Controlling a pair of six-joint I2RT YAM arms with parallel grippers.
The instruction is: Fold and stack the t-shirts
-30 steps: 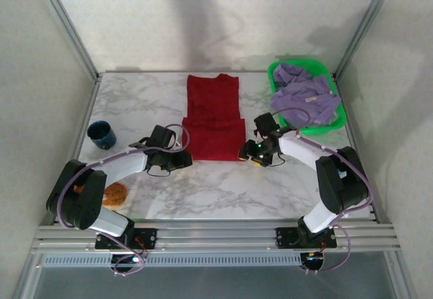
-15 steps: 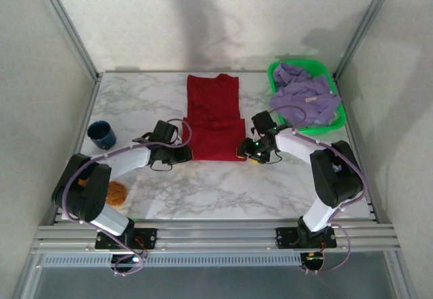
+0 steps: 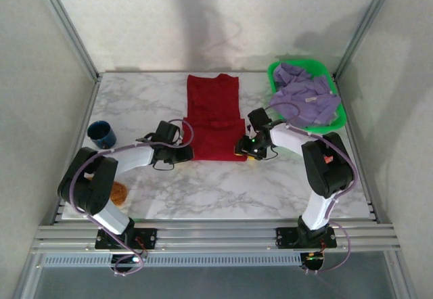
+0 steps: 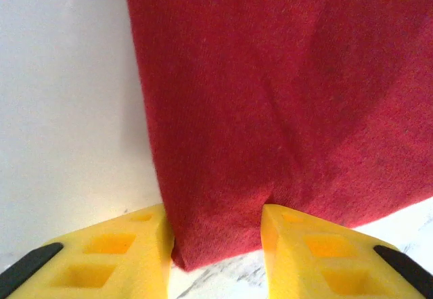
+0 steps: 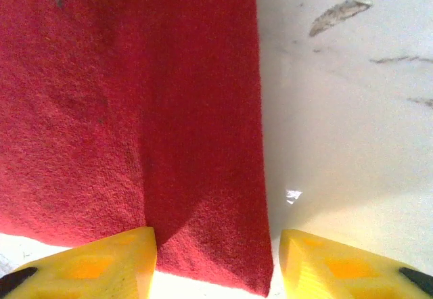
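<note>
This is a robotics lab test cell. A marble-patterned table (image 3: 223, 191) is boxed in behind and at both sides by plain white panels (image 3: 216, 21), held by aluminium frame posts (image 3: 67, 25) at its far corners. Along its near edge, slotted metal rails (image 3: 216, 235) carry the bolted bases of the cabled left arm (image 3: 128, 157) and right arm (image 3: 298, 140).

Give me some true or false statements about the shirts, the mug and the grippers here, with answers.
1. The red t-shirt lies on the table. True.
2. The lavender t-shirt is stacked on the red one. False: it is heaped in the green basket.
3. The left gripper and the right gripper each have open jaws astride a near corner of the red t-shirt. True.
4. The blue mug stands inside the basket. False: it stands on the table, far left.
</note>
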